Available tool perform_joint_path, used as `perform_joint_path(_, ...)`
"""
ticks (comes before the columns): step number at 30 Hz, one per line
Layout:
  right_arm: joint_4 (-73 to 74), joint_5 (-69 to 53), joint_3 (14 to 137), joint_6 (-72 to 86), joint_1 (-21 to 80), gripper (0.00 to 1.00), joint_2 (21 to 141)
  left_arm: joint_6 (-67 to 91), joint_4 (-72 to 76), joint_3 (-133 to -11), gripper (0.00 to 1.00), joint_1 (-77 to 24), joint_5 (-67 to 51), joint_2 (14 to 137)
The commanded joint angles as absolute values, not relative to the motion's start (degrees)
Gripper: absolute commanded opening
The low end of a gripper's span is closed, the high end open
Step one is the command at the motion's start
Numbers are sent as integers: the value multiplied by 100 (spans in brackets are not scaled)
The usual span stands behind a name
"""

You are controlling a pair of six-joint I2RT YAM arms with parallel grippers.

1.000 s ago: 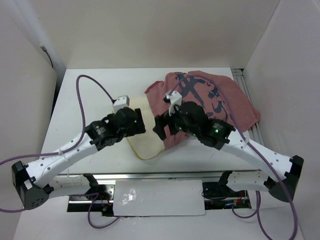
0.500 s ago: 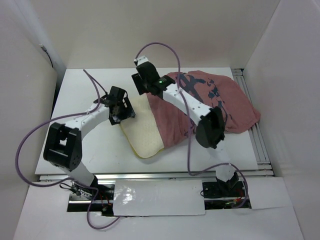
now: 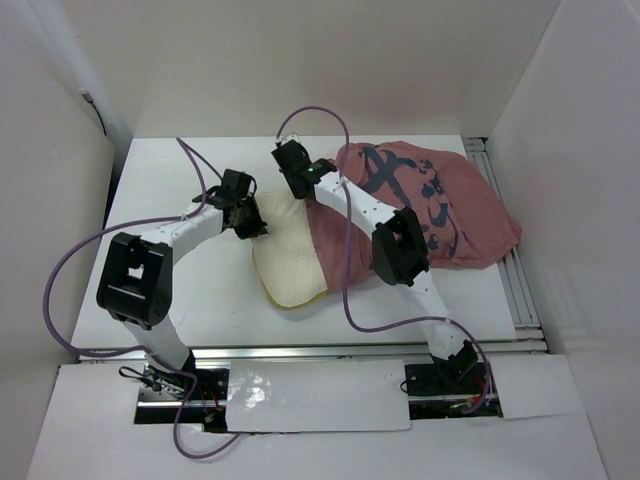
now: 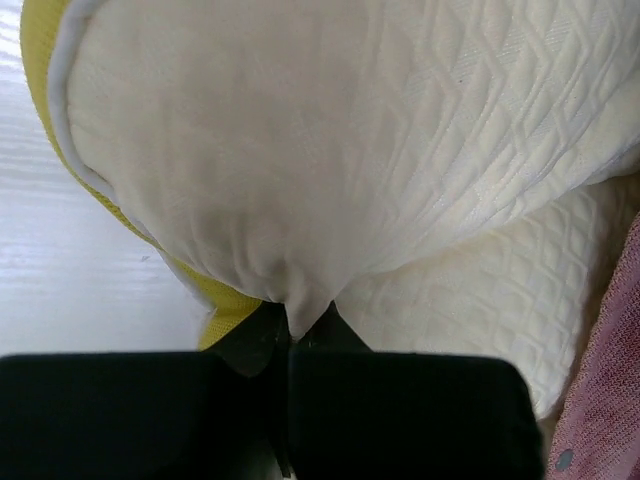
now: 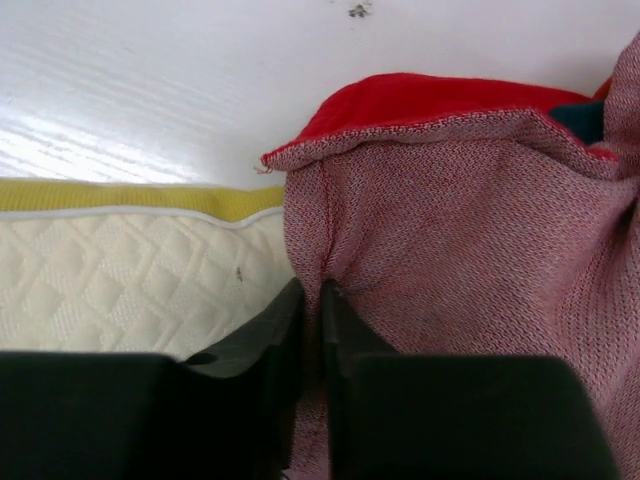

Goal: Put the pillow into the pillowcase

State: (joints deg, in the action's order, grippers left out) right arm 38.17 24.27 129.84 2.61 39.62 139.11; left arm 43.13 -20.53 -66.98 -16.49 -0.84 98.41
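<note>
The cream quilted pillow (image 3: 285, 268), edged in yellow, lies near the middle of the table (image 3: 160, 190). Its right part is covered by the rumpled pillowcase (image 3: 440, 205), dusty pink side with dark calligraphy up, which reaches toward the right edge.

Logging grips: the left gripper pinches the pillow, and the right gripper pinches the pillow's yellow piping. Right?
Not quite. The right gripper pinches the pillowcase edge instead, as the right wrist view shows. The left gripper does pinch the pillow.
</note>
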Motion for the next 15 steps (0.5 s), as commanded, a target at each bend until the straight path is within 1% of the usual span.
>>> perform_joint_path(1,4034,3215,13025,299,3779,15,13825,4017,-1942,-6557,0,-1652,-149,10143)
perform_joint_path(4,3904,3217,12920,299,3902,0,13484,3859,-1566,-6373,0,-1652,-149,9986)
perform_joint_path(6,3833,3016,12771,247,3955,0,13160,3727,-943,-6171,0,-1783,-97,9862)
perform_joint_path(8,3771,2542,12570,246,4138,0,12895,3429,-599,-5951,0,-1871,-254,9661)
perform_joint_path(10,3639,2024,12332,193,4262,0,12440,3157,-29,-5784,0,-2082,-316,9441)
perform_joint_path(11,3517,1491,12209,193,4393,0,12289,3086,200,-5557,0,-2161,-316,9292)
perform_joint_path(12,3516,1198,12008,132,4455,0,12148,2963,463,-5424,0,-2240,-316,8942)
perform_joint_path(13,3516,960,11954,132,4517,0,11894,2675,1031,-5284,0,-2380,-569,8721)
perform_joint_path(14,3516,593,11953,132,4570,0,11770,2594,1368,-4908,0,-2478,-623,8475)
perform_joint_path(15,3516,397,11831,132,4692,0,11647,2480,1693,-4713,0,-2653,-676,7968)
